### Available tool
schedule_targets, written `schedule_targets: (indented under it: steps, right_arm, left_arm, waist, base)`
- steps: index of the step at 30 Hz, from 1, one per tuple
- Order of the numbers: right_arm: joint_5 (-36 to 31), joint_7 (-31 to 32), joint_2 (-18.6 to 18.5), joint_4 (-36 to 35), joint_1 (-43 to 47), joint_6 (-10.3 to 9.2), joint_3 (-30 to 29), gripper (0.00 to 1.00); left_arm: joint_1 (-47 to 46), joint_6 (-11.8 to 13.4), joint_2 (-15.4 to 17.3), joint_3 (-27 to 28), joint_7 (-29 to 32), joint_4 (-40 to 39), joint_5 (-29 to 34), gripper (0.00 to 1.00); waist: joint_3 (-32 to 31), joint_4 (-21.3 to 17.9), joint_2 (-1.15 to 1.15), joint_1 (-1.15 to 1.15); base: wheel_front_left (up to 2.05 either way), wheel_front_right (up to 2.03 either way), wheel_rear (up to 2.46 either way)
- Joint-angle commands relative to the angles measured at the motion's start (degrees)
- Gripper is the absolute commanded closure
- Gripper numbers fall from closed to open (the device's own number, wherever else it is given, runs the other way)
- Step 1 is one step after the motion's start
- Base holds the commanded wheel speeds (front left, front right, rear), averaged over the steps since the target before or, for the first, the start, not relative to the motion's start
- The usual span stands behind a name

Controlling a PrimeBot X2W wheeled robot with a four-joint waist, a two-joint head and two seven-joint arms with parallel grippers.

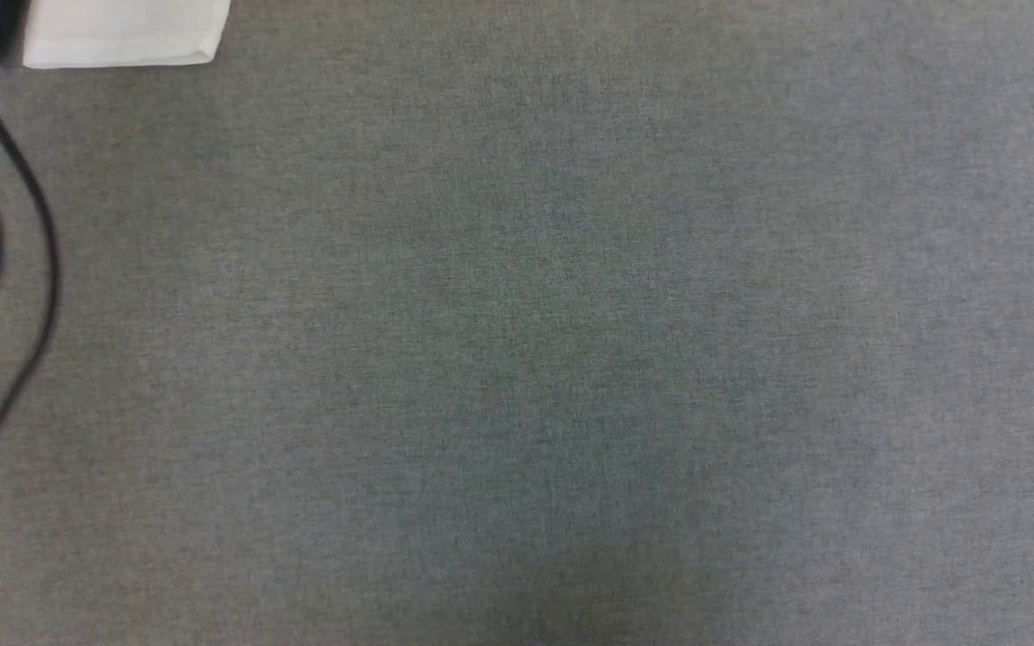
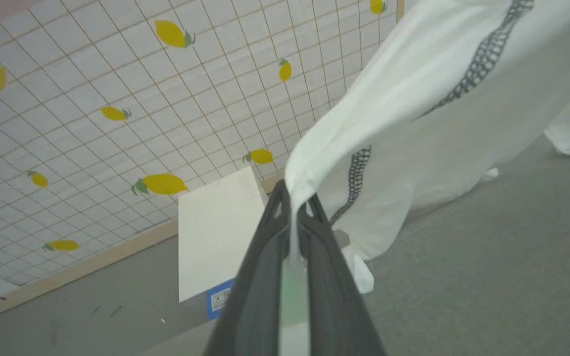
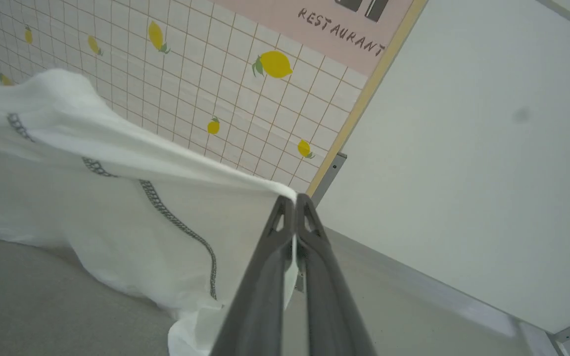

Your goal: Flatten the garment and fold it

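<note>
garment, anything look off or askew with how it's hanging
No damage shows. The garment hangs bunched and twisted, an edge pinched in the left gripper and the right gripper, its lower part trailing on the grey surface: not flat yet.

Staged restaurant corner: lemon-print tile wall (image 3: 225, 74), "RESTAURANT" sign (image 3: 342, 32).

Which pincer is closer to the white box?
Left. The left pincer grips the shirt near the white box; the right pincer grips the shirt's other end, farther from the box.
</note>
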Motion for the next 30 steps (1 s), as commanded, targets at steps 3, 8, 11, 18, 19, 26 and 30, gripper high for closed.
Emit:
schedule_targets:
  steps: [3,8,11,18,19,26,30]
  right_arm:
    - [5.03,0.97,-3.51,-3.37,8.36,-0.58,3.09,1.0]
    - [12.39,4.62,-9.19,-12.05,22.36,-0.58,5.79,1.0]
    - [15.06,7.9,-12.32,-18.54,32.63,-0.58,5.14,1.0]
    - [15.33,14.74,-13.13,-29.49,56.57,-0.58,-4.8,1.0]
    - [14.8,15.61,-12.5,-30.56,59.42,-0.58,-6.32,1.0]
    - [11.17,22.61,-3.78,-39.28,78.12,-0.58,-17.88,1.0]
    - [8.01,28.64,4.02,-45.08,89.14,-0.58,-25.27,1.0]
  left_arm:
    - [7.97,-1.1,1.77,-0.99,2.99,0.08,-3.18,1.0]
    - [21.08,-0.92,2.87,-2.02,6.59,-5.38,-7.96,1.0]
    - [30.13,-0.03,3.9,-2.48,8.68,-10.78,-11.23,1.0]
    - [48.2,4.16,5.41,-2.81,11.65,-22.76,-18.13,1.0]
    - [50.01,4.81,5.56,-2.79,11.83,-23.89,-18.76,1.0]
    - [62.54,10.31,7.5,-1.17,11.85,-30.87,-22.98,1.0]
    - [72.0,14.2,7.93,-1.26,12.97,-35.6,-26.52,1.0]
  waist:
    - [-3.99,0.59,0.0,-0.01]
    - [-9.11,1.28,0.0,-0.01]
    - [-12.19,1.65,0.0,-0.01]
    - [-16.82,2.67,0.0,-0.01]
    - [-17.3,2.79,0.0,-0.01]
    - [-19.97,2.79,0.0,-0.01]
    - [-21.69,2.86,0.0,-0.01]
  base:
    - [0.0,0.0,0.0]
    - [0.0,0.0,0.0]
    - [0.0,0.0,0.0]
    - [0.0,0.0,0.0]
    - [0.0,0.0,0.0]
    - [0.0,0.0,0.0]
    - [0.0,0.0,0.0]
